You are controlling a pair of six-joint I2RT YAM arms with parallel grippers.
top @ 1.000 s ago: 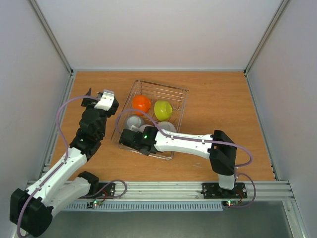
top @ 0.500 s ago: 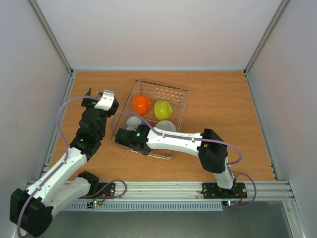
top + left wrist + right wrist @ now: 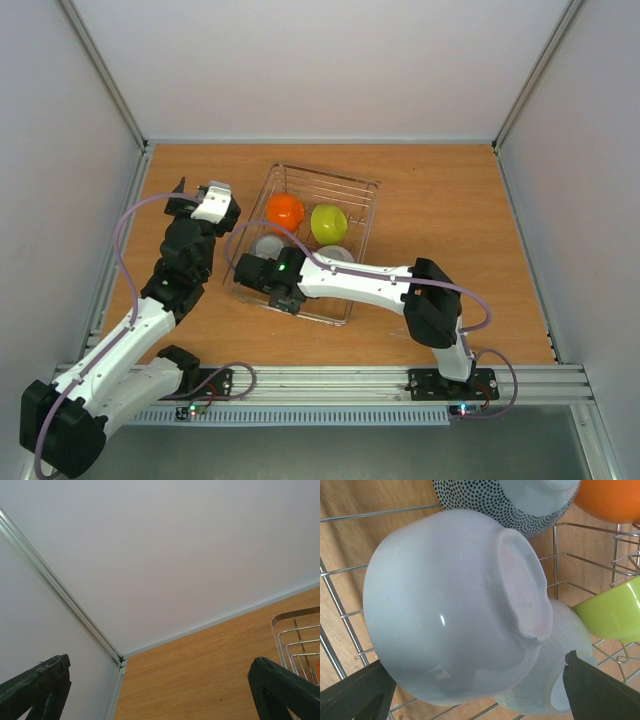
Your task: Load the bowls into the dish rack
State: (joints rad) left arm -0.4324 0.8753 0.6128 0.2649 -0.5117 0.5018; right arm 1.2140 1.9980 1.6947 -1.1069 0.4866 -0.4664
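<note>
The dish rack (image 3: 362,215) stands mid-table with an orange bowl (image 3: 285,210), a lime green bowl (image 3: 329,222), a grey bowl (image 3: 268,245) and a white bowl (image 3: 339,255) in it. My right gripper (image 3: 248,272) hangs over the rack's near-left corner. In the right wrist view it (image 3: 475,692) stands open around another white bowl (image 3: 450,610), which lies tilted on the wires against the first white bowl (image 3: 565,675). The speckled grey bowl (image 3: 520,505), orange bowl (image 3: 615,500) and green bowl (image 3: 615,612) lie beyond. My left gripper (image 3: 186,196) is open, raised left of the rack.
The left wrist view looks at the table's far-left corner, with my open left gripper (image 3: 160,690) holding nothing and the rack's corner (image 3: 292,630) at the right edge. White walls enclose the wooden table (image 3: 450,200) on three sides.
My right gripper has slid a little left over the rack's near-left corner and opened, letting go of the white bowl. The left arm has not moved.
</note>
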